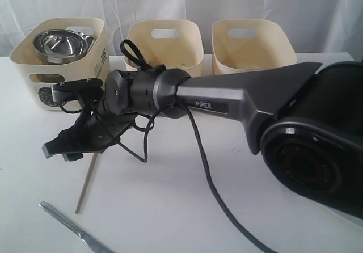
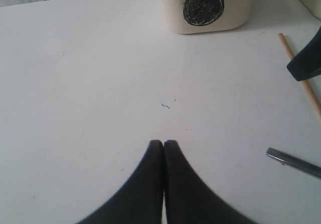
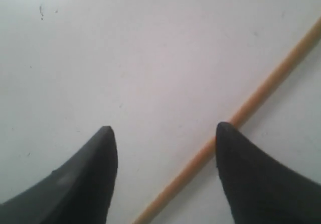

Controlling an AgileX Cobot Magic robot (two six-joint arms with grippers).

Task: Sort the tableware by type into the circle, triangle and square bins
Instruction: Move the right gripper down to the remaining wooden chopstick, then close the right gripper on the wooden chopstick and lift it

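Chopstick [image 3: 261, 93] lies flat, slanting between the right pincer's [image 3: 165, 128] parted tips; left pincer [image 2: 164, 142] pressed together.

1. The exterior camera is sitting high beside the right arm [image 1: 227, 102] (which is filling 3 to 5 o'clock) and facing across the table [image 1: 170, 207] toward the bins [image 1: 190, 49] at 12.
2. The left wrist camera is looking down at a slant, well back from the circle bin [image 2: 235, 8] at 12 to 1 o'clock.
3. The right wrist camera is hovering very near the tabletop, pointing down at a slant.
4. All three views are sharing the chopstick [image 3: 251, 106]. The exterior and left wrist views are also sharing the circle bin and a steel handle [image 2: 293, 162].
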